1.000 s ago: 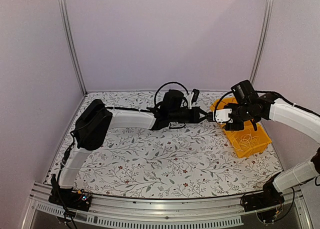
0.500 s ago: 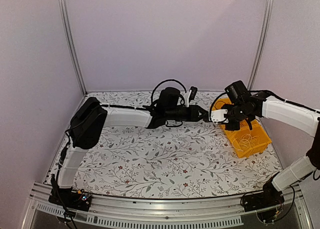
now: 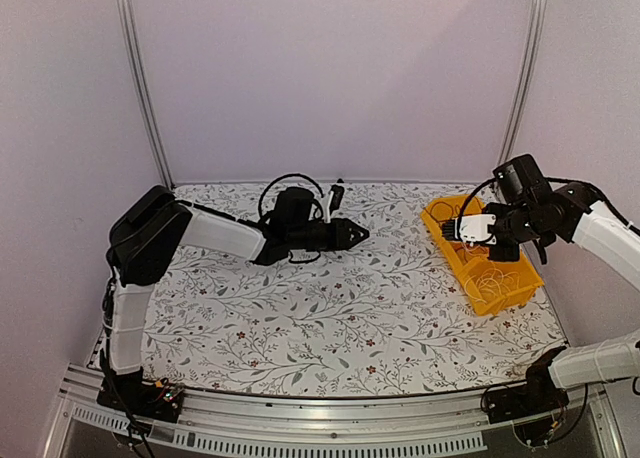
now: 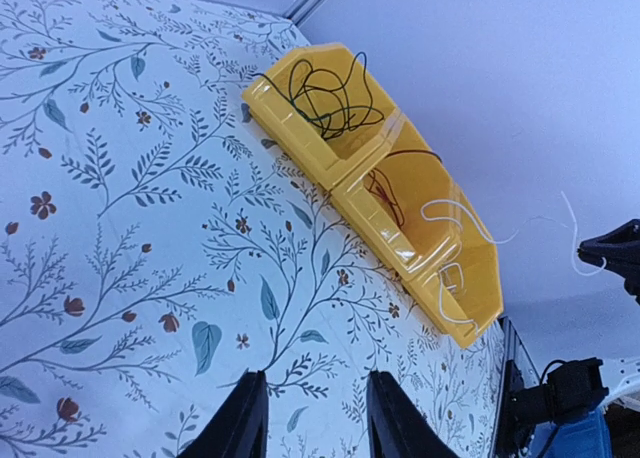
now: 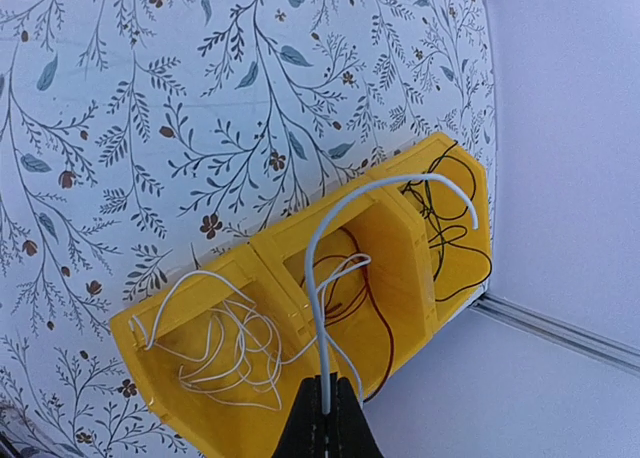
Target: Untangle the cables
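Found the left gripper (image 4: 312,403) partway open, black fingers (image 4: 245,423) set apart, nothing held between them. Saw only the white table cover printed with grey leaves and small red flowers (image 4: 120,228) through the gap. Placed it, from the top view, low over the middle of the table, pointing towards the right side and well apart from the bin.

Found the right gripper (image 5: 322,408) closed tight on a thin white cable (image 5: 310,268), pinched between the fingertips. Traced that cable up from the jaws and round in an arch to a free end, seen in the wrist view against the bin below. Placed this gripper, from the top view, raised above the long yellow plastic bin (image 5: 230,423) at the right side of the table.

Counted three compartments in a row in the bin. Noted a loose tangle of thin black cable (image 4: 330,98) in the end compartment nearer the back wall, with loops spilling over the rim. Noted thin red cable (image 4: 383,193) in the middle compartment. Noted loose white loops (image 5: 220,343) in the end compartment nearer the arm bases.

Saw, from the left wrist view, a white strand leading out of the bin through the air to the right gripper. Could not tell whether the pinched cable and the loose white loops were one piece.
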Robot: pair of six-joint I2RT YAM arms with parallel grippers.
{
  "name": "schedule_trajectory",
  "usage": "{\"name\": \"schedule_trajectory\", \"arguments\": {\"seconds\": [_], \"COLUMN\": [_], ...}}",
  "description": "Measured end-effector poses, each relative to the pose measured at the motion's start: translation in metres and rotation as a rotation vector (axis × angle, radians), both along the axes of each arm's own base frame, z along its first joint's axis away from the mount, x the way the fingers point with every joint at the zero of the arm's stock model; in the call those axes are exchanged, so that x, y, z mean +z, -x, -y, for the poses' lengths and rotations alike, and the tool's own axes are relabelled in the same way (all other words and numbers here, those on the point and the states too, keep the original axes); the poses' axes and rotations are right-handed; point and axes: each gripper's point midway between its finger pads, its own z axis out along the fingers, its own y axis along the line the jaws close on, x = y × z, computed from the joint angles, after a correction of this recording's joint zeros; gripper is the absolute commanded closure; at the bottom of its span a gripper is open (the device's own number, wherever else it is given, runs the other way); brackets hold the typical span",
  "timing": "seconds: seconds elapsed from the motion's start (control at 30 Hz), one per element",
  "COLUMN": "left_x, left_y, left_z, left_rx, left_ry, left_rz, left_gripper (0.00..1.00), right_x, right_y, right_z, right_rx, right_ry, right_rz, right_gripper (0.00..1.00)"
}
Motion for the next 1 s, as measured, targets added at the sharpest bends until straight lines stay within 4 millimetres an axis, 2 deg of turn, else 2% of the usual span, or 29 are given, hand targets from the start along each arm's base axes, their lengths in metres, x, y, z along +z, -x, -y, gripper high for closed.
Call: {"name": "schedule_trajectory", "arguments": {"seconds": [0.17,0.43,0.7,1.0], "left_x": [-0.002,0.004,0.004,0.000], "left_y": [0.002,0.002,0.002,0.001], "left_z": [-0.005,-0.003,-0.003,0.002], "left_rx": [0.006,0.000,-0.003,-0.015], "left_ry": [-0.003,0.023,0.024,0.026], "left_rz": [-0.002,0.004,0.003,-0.001], "left_gripper": [0.65,0.65,0.65,0.65], "right_x": [-0.012,0.002,-0.002,-0.001], "right_y": [0.014,0.025,0.038,0.070], "right_z": [0.031,0.069,0.082,0.097], "right_rx": [-0.069,-0.152,-0.164,-0.185], "right_ry": [0.034,0.054,0.086,0.140], "right_rz": [-0.056,-0.020,-0.062,-0.106], "right_gripper": [1.00,1.00,1.00,1.00]}}
